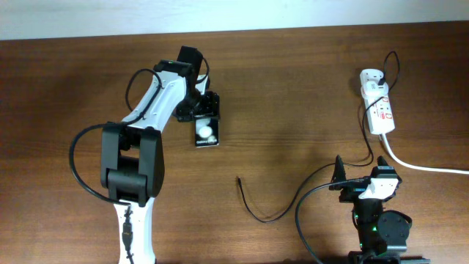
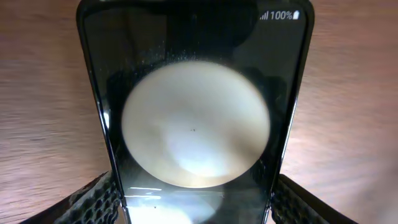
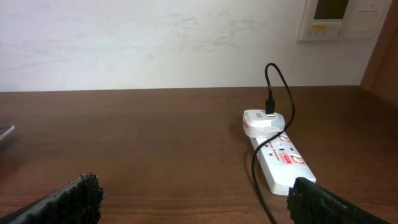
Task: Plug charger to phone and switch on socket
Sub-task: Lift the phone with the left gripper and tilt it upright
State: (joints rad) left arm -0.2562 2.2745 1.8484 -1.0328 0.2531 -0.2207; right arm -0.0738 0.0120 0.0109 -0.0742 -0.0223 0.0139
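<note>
Phone (image 1: 207, 133): held just above the table (image 1: 293, 88), screen up, reading 100%.
Left gripper (image 1: 203, 111): closed on the phone, fingers (image 2: 93, 200) against both long edges.
Charger (image 1: 265, 218): plug tip loose, right of the phone, well apart.
Right gripper (image 3: 193, 183): farther right of the phone, fingers spread, empty.
Socket (image 1: 381, 110): farthest right of the phone.

Brown wood table (image 1: 293, 88): phone (image 1: 207, 133) left, charger (image 1: 242, 189) centre, socket (image 1: 381, 110) right.
</note>
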